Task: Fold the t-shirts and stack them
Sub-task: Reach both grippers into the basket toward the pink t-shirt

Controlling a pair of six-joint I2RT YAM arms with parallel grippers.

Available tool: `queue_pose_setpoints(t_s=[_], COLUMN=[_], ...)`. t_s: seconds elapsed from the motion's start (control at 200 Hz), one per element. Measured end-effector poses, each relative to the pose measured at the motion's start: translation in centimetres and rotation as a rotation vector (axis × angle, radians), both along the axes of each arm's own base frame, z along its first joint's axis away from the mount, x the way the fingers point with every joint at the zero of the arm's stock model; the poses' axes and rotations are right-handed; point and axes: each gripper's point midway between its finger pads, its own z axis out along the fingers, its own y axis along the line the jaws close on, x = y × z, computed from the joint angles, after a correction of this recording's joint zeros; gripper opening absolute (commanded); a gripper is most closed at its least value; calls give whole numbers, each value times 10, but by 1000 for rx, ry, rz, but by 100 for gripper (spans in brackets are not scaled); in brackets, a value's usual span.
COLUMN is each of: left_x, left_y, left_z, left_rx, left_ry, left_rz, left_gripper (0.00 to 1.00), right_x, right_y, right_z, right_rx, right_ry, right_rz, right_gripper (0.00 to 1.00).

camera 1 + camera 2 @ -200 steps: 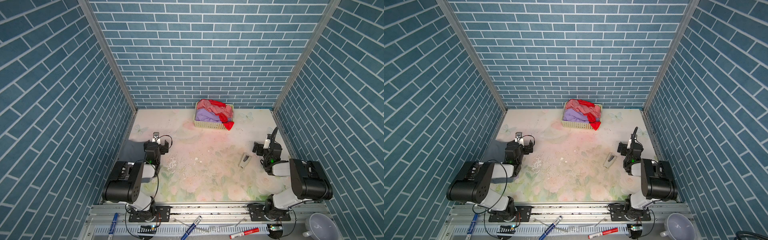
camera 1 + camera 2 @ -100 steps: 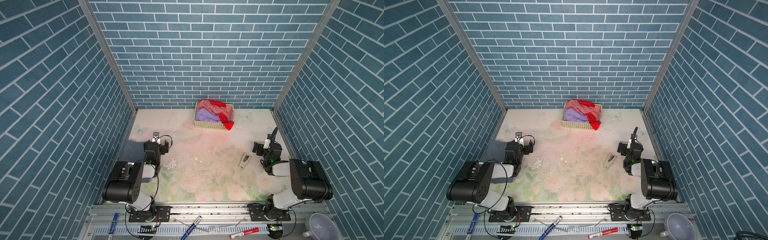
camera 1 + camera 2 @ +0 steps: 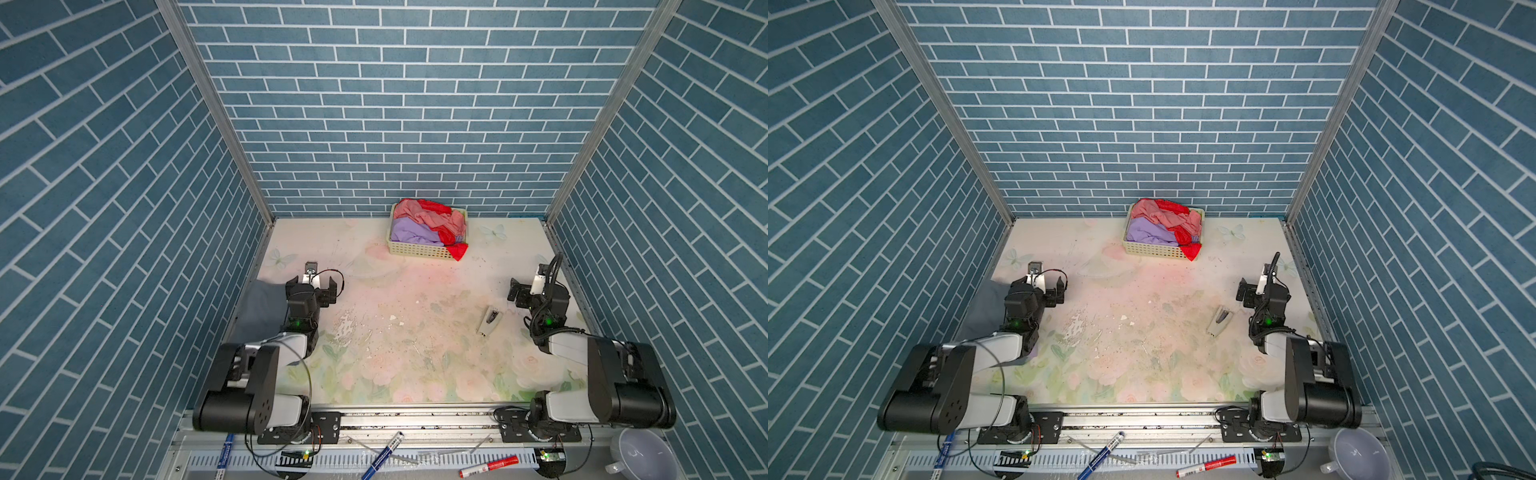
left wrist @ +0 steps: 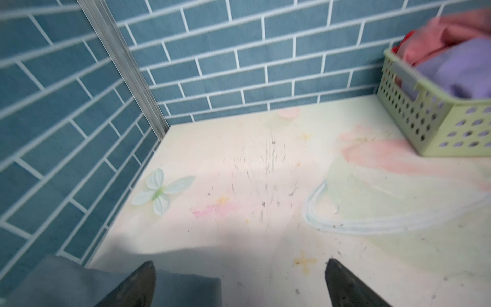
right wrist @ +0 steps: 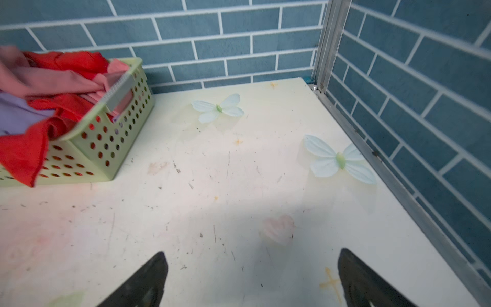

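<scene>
Over the table [image 3: 415, 332], arms [image 3: 286, 345] [image 3: 569, 353] crouch (pincers [image 4: 240, 263] [image 5: 253, 253] agape).

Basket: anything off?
Yes. The red t-shirt spills over the basket's near corner and hangs down outside its wall; the salmon shirt and lavender shirt lie crumpled inside.

Bright, even light from above — a soft grey shadow crosses the table [image 4: 239, 239] in both wrist views. There the basket [image 4: 425, 125] looks blurred; top views are sharp.
</scene>
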Motion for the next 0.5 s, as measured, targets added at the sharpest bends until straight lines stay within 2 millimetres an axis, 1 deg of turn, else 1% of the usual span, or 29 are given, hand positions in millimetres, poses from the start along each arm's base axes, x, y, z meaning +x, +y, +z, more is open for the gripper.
queue_pose_setpoints(t_s=[0.075, 0.135, 0.22, 0.295, 0.35, 0.395, 0.46, 0.5], left_x=[-10, -18, -23, -26, -26, -26, -27, -29], left_y=[-6, -10, -18, -30, -44, -60, -93, -119], left_z=[33, 55, 82, 102, 109, 111, 106, 100], left_rx=[-27, -74, -177, -310, -410, -489, -590, -641], left_ry=[-71, -110, -135, -132, -106, -70, 5, 66], left_rz=[-18, -29, -48, -83, -117, -156, -224, -276], left_gripper=[100, 100, 100, 100, 100, 100, 100, 100], right_x=[-6, -8, -8, -6, -6, -8, -15, -20], right_y=[4, 8, 17, 33, 52, 70, 102, 123], right_z=[24, 42, 67, 86, 94, 97, 95, 91], right_rx=[16, 53, 152, 255, 330, 392, 484, 535], right_ry=[-36, -51, -55, -40, -13, 18, 76, 118], right_rz=[16, 27, 50, 89, 132, 176, 248, 289], right_gripper=[99, 99, 99, 99, 99, 99, 99, 99])
